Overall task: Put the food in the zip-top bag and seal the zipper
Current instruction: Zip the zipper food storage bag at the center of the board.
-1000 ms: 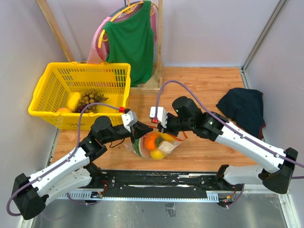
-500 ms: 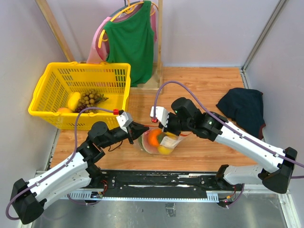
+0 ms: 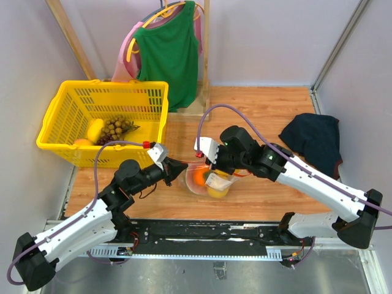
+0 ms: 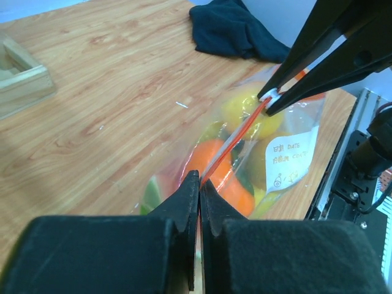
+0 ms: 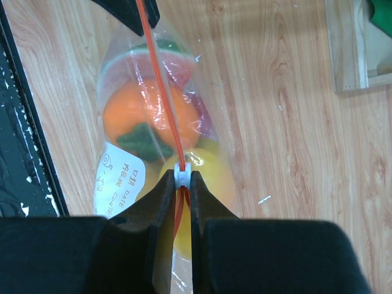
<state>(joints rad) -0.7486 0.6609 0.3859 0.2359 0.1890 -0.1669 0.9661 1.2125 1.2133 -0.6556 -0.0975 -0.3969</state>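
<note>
- The desk (image 3: 269, 110) carries everything, and the work is going on close to its near edge, about midway along it
- The yellow basket (image 3: 116, 84) near the left edge holds a few pieces; we cannot tell whether they were meant for this load
- The zip-top bag (image 3: 211, 180) is held taut by its mouth between the two arms
- The food (image 5: 147, 113) is inside the bag: orange, yellow, green and red pieces, so we count the loading as done
- The left gripper (image 4: 199, 184) is clenched on one end of the zipper (image 5: 160, 92), and the right gripper (image 5: 182, 184) is pinched on the strip at its white slider (image 5: 182, 174)
- The slider sits partway along the strip, so we judge the sealing begun but not finished; we cannot tell how much of the mouth is closed
</note>
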